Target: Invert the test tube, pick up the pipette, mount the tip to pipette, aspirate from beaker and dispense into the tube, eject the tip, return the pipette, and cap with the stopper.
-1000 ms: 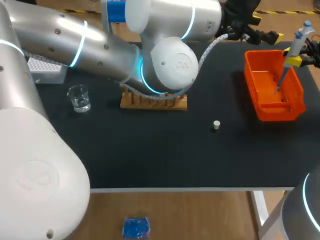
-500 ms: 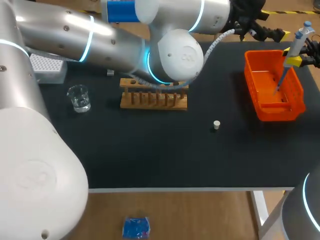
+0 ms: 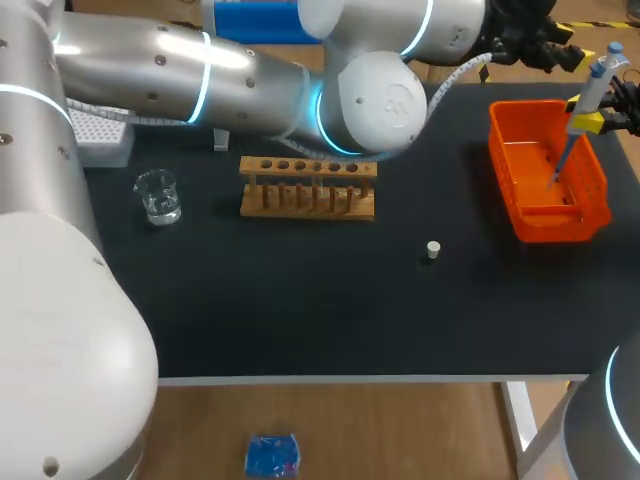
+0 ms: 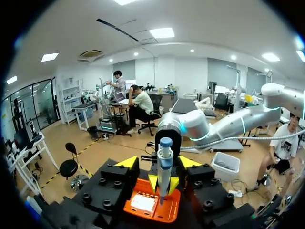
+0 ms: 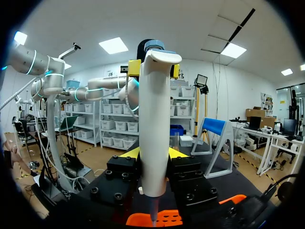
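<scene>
Right tool (image 3: 588, 121) is clenched on the pipette (image 3: 596, 80), which I see nearly upright, its thin end down inside the orange bin (image 3: 548, 222) at the counter's (image 3: 300, 310) right side. Left tool (image 3: 555, 52) is closing near the bin's far corner, while stopper (image 3: 432, 250), wooden rack (image 3: 308, 190) and beaker (image 3: 158, 196) sit leftward.

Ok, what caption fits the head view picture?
Right hand holds the pipette over the orange bin; beaker, rack and stopper sit on the table.

Bright ceiling panels (image 4: 162, 32) throw glare on the left arm (image 3: 150, 60) and soft shadows on the table (image 3: 300, 310).
</scene>
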### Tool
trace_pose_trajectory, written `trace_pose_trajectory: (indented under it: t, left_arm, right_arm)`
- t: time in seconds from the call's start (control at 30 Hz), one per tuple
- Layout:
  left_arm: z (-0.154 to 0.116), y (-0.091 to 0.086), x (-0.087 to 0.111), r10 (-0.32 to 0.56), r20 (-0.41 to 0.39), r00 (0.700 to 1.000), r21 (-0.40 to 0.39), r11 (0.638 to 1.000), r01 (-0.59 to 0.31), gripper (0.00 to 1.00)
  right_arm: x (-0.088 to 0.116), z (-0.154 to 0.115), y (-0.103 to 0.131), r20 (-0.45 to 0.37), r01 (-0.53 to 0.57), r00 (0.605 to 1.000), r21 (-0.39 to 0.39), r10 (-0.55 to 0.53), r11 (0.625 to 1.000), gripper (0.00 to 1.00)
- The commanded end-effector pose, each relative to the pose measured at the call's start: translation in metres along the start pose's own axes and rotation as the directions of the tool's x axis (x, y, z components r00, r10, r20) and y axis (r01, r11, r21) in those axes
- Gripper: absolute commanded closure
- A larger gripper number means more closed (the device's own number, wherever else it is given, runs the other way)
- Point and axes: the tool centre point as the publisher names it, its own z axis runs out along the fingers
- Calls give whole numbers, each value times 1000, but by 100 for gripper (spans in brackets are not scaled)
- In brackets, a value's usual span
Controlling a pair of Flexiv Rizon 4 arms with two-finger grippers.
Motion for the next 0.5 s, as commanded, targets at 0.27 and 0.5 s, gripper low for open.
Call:
trace_pose_trajectory:
  t: [0.27, 0.5]
  left_arm:
    - [11, 7, -6, 25, -101, 995, 37, 999, -21, 100]
    - [10, 7, -9, 43, -115, 992, 48, 998, -37, 100]
  right_arm:
    - [-1, -1, 0, -4, 1, 1000, 0, -1, 1000, 100]
    - [-1, -1, 0, -4, 1, 1000, 0, -1, 1000, 100]
